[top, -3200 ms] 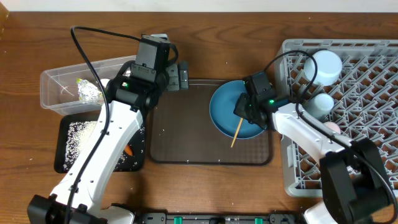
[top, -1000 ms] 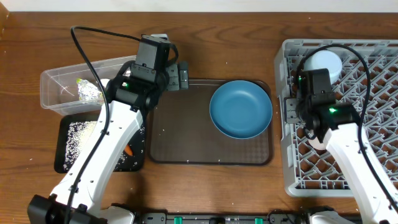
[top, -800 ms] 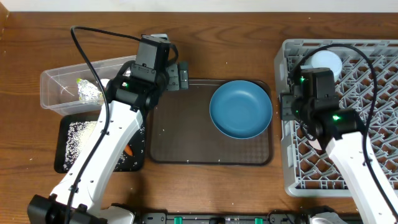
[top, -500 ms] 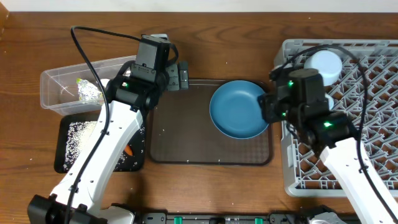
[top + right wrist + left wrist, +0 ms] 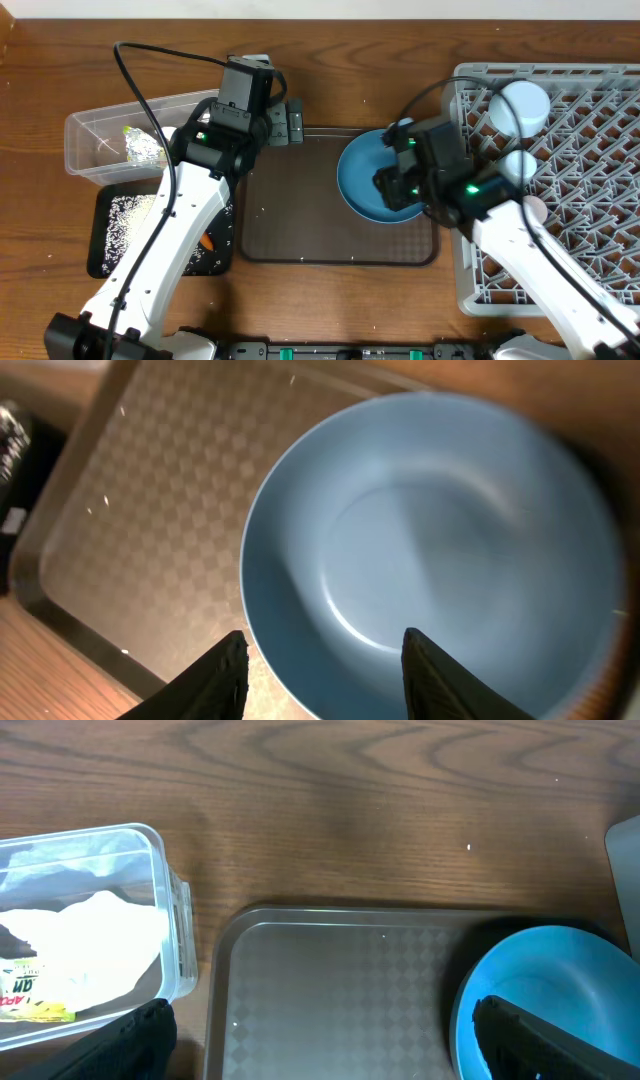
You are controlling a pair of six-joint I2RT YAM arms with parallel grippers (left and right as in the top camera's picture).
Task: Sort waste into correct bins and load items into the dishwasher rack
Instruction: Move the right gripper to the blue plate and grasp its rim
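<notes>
At the near left of the table the shallow black tray point(image 5: 104, 262) holds a scatter of white rice grains point(image 5: 135, 218). The small orange carrot point(image 5: 207, 241) peeps out at the tray's right side, half under the left arm.

Further in, the dark brown serving tray point(image 5: 300, 200) sits mid-table with the large blue plate point(image 5: 362, 178) on its right half. The right gripper point(image 5: 325, 678) hangs over the plate's near part, its fingers point(image 5: 223, 678) half open with nothing between them. They do not touch the plate.

To the right lies the grey dishwasher rack point(image 5: 600, 200). In it, going back from the near side, are the small pink cup point(image 5: 536, 208), the light blue cup point(image 5: 518, 165) and the pale white-blue bowl point(image 5: 523, 104).

At the serving tray's far left corner the left gripper point(image 5: 320, 1050) hovers above the tray's surface, jaws wide apart and empty.

Left of it, beyond the black tray, stands the clear tub point(image 5: 85, 125). Inside are the ball of silver foil point(image 5: 146, 150), the crumpled white tissue point(image 5: 95, 930) and the yellow-green wrapper point(image 5: 30, 1005), which lies against the tissue's near edge
</notes>
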